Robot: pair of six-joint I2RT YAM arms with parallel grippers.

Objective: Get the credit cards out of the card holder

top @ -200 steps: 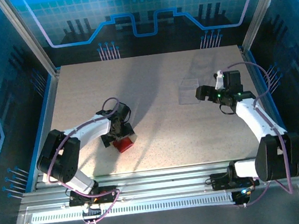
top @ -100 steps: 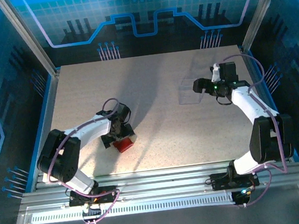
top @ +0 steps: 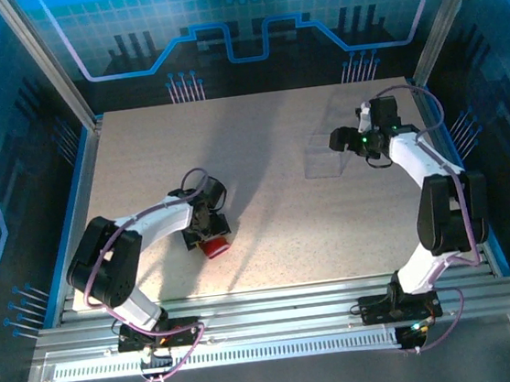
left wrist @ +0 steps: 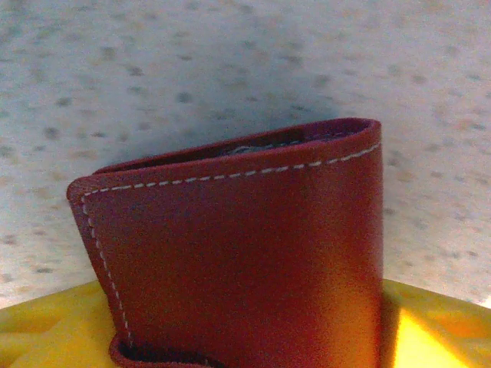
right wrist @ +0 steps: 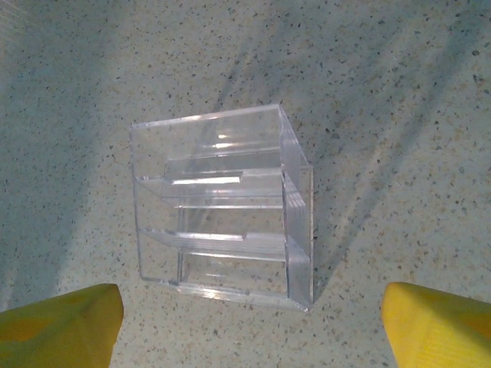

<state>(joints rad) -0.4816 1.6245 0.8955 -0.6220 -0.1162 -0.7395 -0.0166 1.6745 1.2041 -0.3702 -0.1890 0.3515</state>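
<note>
Since the earlier frame the right arm has swung slightly farther back, with the right gripper (top: pixel 337 140) by the right end of the clear acrylic box with stepped shelves (right wrist: pixel 222 207). The left gripper (top: pixel 202 230) has shifted slightly on the small red stitched leather card holder (left wrist: pixel 238 253), which now looks a little turned in the top view.

In the right wrist view the yellow fingers (right wrist: pixel 61 326) sit in the two lower corners, spread wide with nothing between them. The box lies ahead of them on the speckled beige tabletop (top: pixel 260 153), untouched.

In the left wrist view the card holder stands folded, its white-stitched edge uppermost, between the left yellow fingers (left wrist: pixel 46 333). These sit close against both of its sides. Whether they press on it cannot be told, since the contact lies at the bottom edge of the picture.

The holder's lower part is cut off there, with only the rim of a red strap (left wrist: pixel 169 357) in view. A thin pale sliver (left wrist: pixel 253 148) shows inside the fold; whether it is lining or a card's edge is unclear. From above, the gripper covers much of the holder.
</note>
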